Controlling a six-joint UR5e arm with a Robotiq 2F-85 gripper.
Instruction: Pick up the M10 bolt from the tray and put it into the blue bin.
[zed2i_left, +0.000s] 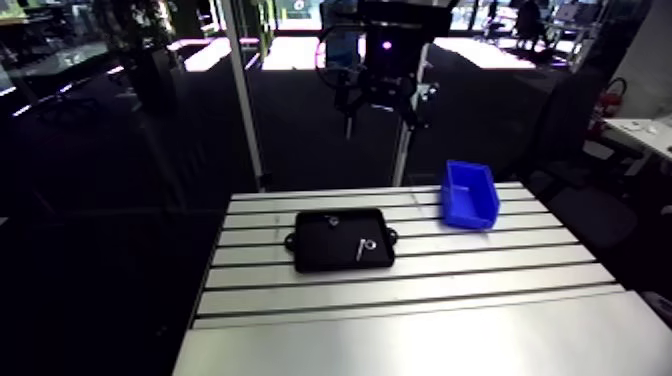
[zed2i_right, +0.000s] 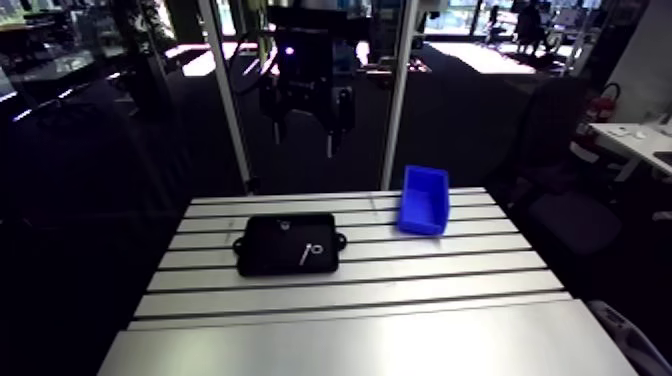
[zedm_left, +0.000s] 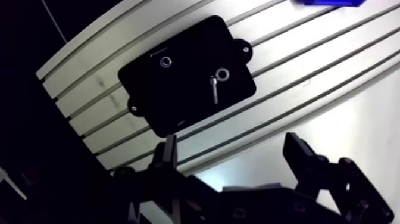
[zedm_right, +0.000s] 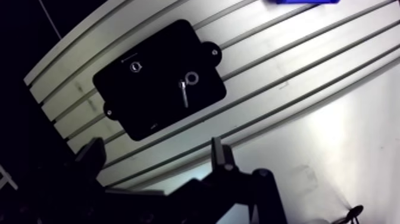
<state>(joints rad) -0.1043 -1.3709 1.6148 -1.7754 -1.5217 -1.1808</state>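
Task barely begun: M10 bolt (zedm_left: 213, 89) lies untouched in black tray (zedm_left: 178, 113), just beside washer (zedm_left: 222, 74). Gripper (zedm_left: 232, 146) high above table (zed2i_left: 420, 290), jaws spread, empty. Blue bin (zed2i_left: 470, 193) well apart from tray. Descent, grasp, transfer all left

The room is dim, its floor dark, with bright light patches far back. A pale post (zed2i_left: 243, 100) rises behind the slotted table's (zed2i_left: 400, 330) far edge; a white desk (zed2i_left: 642, 135) stands beyond its right edge.
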